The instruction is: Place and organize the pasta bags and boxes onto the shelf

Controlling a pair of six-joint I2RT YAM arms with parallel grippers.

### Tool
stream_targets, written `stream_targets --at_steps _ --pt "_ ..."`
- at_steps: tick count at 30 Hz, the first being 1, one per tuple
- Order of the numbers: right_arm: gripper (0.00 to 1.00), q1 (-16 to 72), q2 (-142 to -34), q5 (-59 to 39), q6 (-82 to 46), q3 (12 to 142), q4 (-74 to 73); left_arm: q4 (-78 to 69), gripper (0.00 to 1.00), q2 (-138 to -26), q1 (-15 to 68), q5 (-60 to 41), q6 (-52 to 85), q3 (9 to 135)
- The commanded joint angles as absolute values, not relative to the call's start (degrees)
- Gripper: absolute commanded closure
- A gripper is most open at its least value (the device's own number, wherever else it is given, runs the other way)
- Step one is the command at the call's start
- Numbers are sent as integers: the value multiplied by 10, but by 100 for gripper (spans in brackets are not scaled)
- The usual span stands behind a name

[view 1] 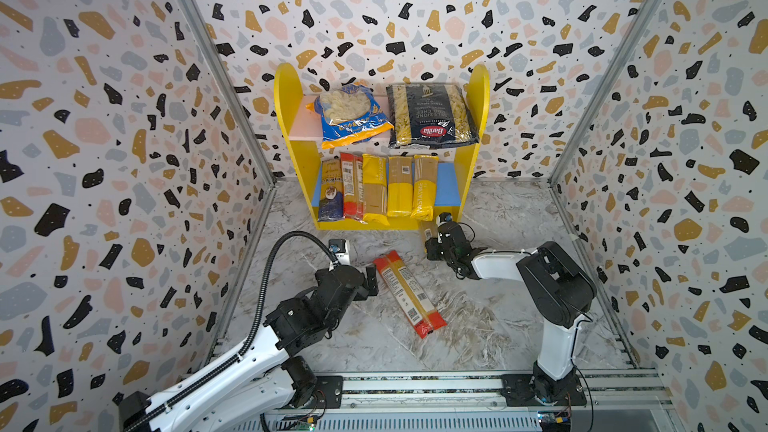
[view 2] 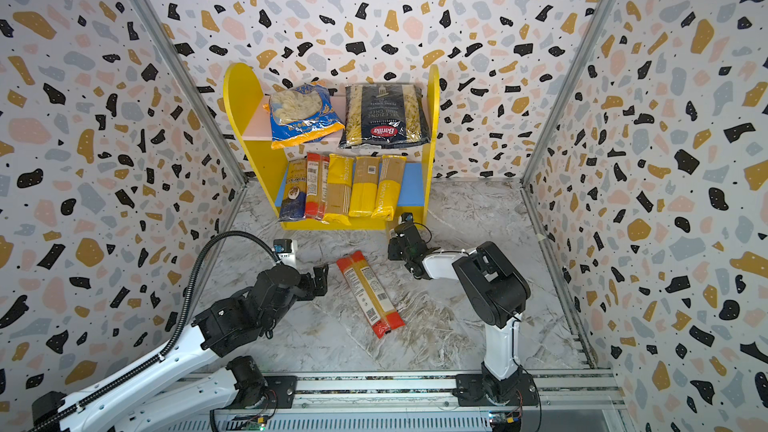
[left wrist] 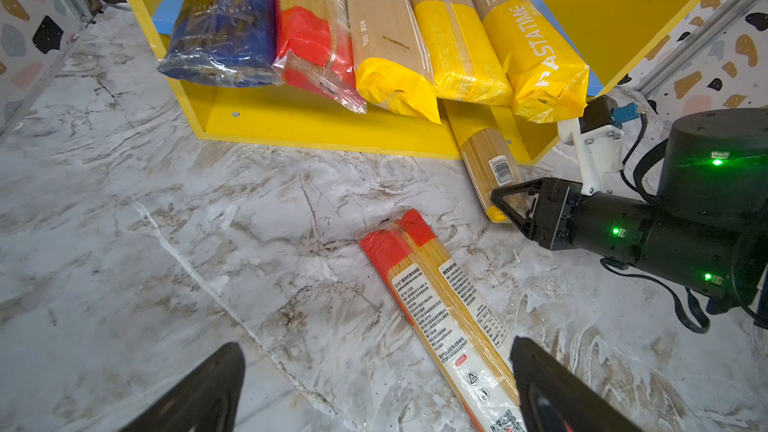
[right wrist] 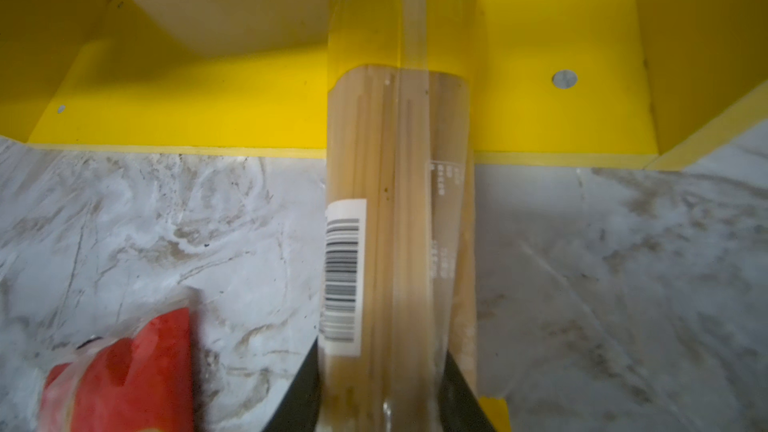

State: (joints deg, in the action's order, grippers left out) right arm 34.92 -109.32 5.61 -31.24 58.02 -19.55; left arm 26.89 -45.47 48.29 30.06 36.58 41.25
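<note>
The shelf (view 1: 289, 93) is nearly stocked: the Orecchiette bag (view 1: 353, 114) and the Barilla bag (view 1: 430, 116) are laid side by side on the pink board, and five spaghetti packs are ranged on the blue board (view 1: 448, 184), their near ends hanging over its front edge and a bare strip left at its right end. The step in hand is judged to be the shelving of a sixth, yellow pack (right wrist: 399, 201). It is clamped at its near end by the right gripper (left wrist: 507, 206), whose jaws are narrowed onto it. Its far end is pointed into the shelf, across the front edge of the yellow base and below the overhanging packs. Whether it is borne by the base or held just clear of it cannot be told from the blurred wrist view. One red pack (view 1: 409, 292) is left flat on the worktop (view 1: 498, 326), lying slantwise between the arms. The left gripper (left wrist: 376, 347) is held wide apart with nothing in it, just beside that pack's far part. For the next move, the yellow pack would need to be pushed straight in, kept parallel to its neighbours, or else raised to the bare blue strip, before it is released. The red pack would then have to be straddled across its narrow width and gripped.
</note>
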Motion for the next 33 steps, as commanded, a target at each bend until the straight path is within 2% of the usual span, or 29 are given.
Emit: stream_targets --at_steps 1,13,20,23,26,28,31,33 --pt "94 340 -1092 79 -314 633 -234 260 0 -457 484 316 354 434" --pt "92 330 -1130 91 -320 676 -250 257 0 -470 484 320 348 440" --pt "82 325 -1150 92 -316 704 -240 256 0 -471 484 320 348 439" --pt "70 322 -1149 84 -317 702 -237 256 0 -468 484 320 350 438" --pt "47 323 -1140 74 -317 689 -240 255 0 -466 484 316 353 436" --pt "35 323 -1130 67 -317 676 -243 255 0 -464 484 314 354 435" --pt "26 323 -1113 57 -317 657 -246 254 0 -462 483 309 358 432" --pt "25 324 -1100 53 -319 646 -243 254 0 -456 484 306 361 431"
